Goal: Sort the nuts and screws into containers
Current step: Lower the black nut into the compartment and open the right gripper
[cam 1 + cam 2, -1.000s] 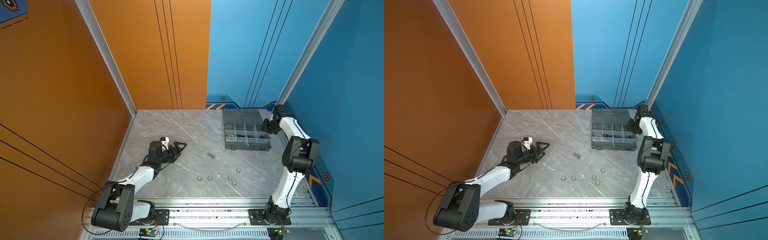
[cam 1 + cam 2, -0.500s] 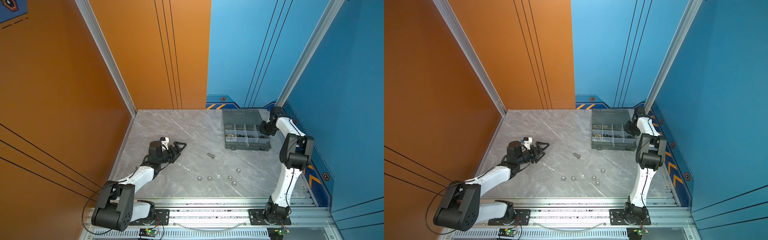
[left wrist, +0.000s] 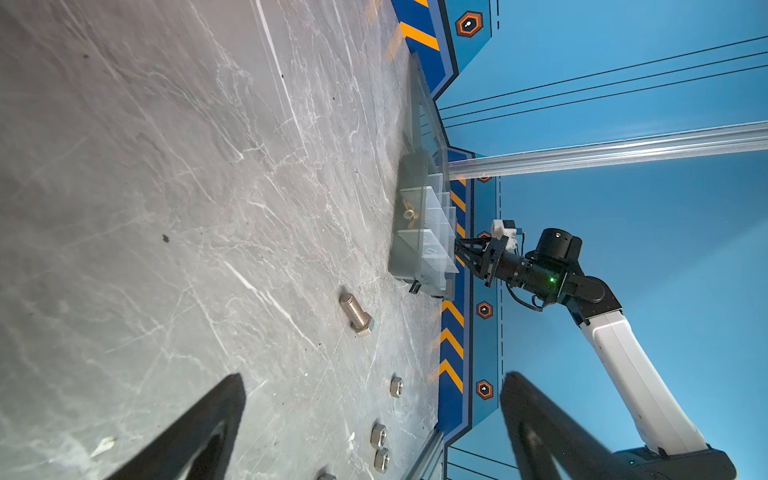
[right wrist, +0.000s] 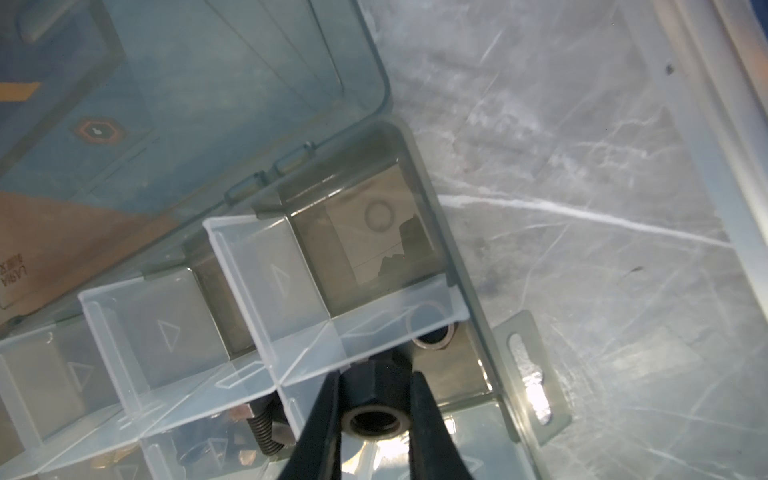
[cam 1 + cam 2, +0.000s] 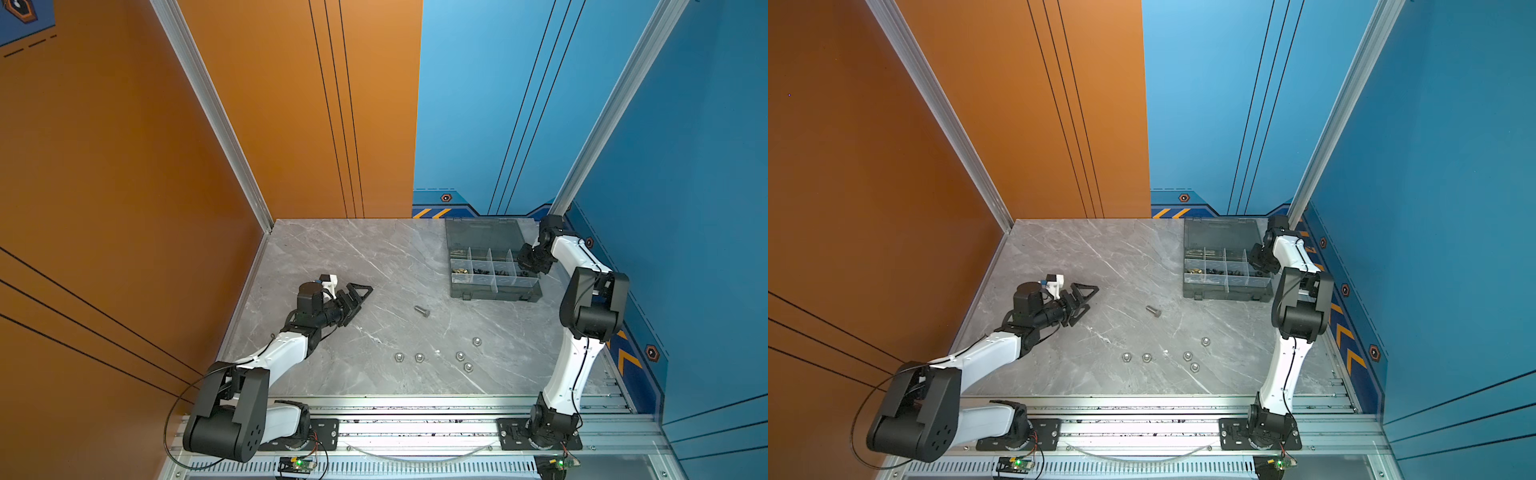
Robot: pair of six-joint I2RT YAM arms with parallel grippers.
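My right gripper (image 4: 375,376) is shut on a black hex nut (image 4: 376,399), its threaded hole facing the camera, just above a compartment at the right end of the smoky-grey organiser box (image 5: 494,296). That gripper (image 5: 524,266) hangs over the box's right edge in both top views. One silver screw (image 5: 422,311) lies on the table. Several silver nuts (image 5: 419,357) lie nearer the front. My left gripper (image 5: 361,303) is held above the table at the left, open and empty, left of the screw (image 3: 356,314).
The box's lid (image 5: 484,233) lies open toward the back wall. Compartments hold brass nuts (image 5: 459,270), black parts (image 5: 482,271), a black screw (image 4: 262,432) and a silver nut (image 4: 430,338). Blue wall stands close behind the right arm. A metal rail (image 5: 415,405) runs along the front.
The right gripper has moved slightly down over the box's right end, still holding the nut. The left arm has not moved.
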